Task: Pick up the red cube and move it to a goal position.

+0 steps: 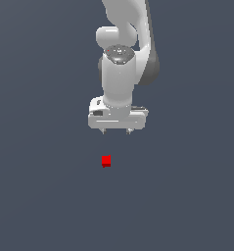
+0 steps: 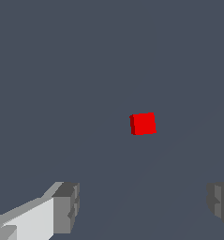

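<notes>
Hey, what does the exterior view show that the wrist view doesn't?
Only the exterior view shows the white arm as a whole, with the gripper above the red cube and clear of it. Only the wrist view shows the grey fingertips up close, with a wide gap between them and nothing in it, so the jaws are open. Both views show the cube lying alone on the plain dark grey ground, not yet grasped.

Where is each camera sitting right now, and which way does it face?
Exterior view: off the arm, facing the open gripper and the arm above it, with the red cube lying apart from it.
Wrist view: on the wrist, looking past both fingertips at the red cube beyond them.
Shared: the cube, the gripper, the plain grey ground.
</notes>
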Available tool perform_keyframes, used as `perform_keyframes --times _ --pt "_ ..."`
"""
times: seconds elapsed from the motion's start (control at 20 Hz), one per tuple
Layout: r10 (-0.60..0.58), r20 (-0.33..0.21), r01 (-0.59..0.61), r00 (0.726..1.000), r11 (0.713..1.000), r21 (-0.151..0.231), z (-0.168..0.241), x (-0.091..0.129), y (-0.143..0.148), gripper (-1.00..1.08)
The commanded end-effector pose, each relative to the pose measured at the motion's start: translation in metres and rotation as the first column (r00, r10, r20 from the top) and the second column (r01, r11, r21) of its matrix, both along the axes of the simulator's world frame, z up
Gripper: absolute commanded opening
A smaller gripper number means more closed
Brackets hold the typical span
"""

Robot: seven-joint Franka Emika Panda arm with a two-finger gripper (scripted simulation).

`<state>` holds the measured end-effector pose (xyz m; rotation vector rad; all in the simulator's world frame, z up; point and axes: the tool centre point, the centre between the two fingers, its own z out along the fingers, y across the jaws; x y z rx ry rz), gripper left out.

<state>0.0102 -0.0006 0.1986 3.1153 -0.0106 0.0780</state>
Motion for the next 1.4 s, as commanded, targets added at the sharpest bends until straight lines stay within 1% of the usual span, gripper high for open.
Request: perform_keyframes --times 0.0,0.25,0.5,0.75,1.1,1.35 --pt "0.000 0.000 0.000 1.000 1.000 0.000 0.000 0.000 0.000 1.00" --pt "0.004 -0.002 -0.004 1.000 1.000 0.001 -0.007 0.002 -0.002 1.00" --pt "0.017 -0.008 -0.017 1.000 1.000 0.004 -0.029 0.007 -0.009 1.00" --pt "0.036 -0.018 -0.036 0.999 0.999 0.009 -0.063 0.015 -0.018 1.00" --pt "0.072 -0.034 -0.071 0.997 0.997 0.018 -0.124 0.031 -0.035 1.00" --pt "0.090 -0.043 -0.089 0.995 0.996 0.022 -0.155 0.039 -0.042 1.00"
